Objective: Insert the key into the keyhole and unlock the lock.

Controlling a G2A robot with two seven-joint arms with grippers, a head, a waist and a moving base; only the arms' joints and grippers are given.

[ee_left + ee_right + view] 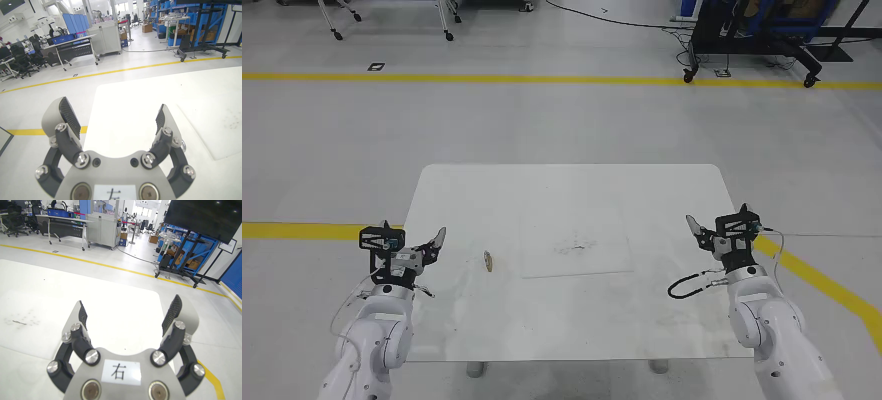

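Note:
A small brownish lock (488, 261) lies on the white table (662, 190), left of a thin pale mat (607, 262). A small slim key (19, 322) rests on that mat among faint marks, and it also appears as the key (577, 246) near the table's middle. My left gripper (414, 238) hovers open at the table's left edge, a short way left of the lock, with nothing between its pads (69, 115). My right gripper (720, 225) hovers open and empty at the right edge, well right of the key; its dark ribbed pads (172, 311) stand wide apart.
A black cable (689, 285) loops beside the right arm over the table's right edge. Yellow floor lines (542, 77) run behind and beside the table. A black wheeled stand (752, 50) and a wheeled desk (392, 15) stand far back.

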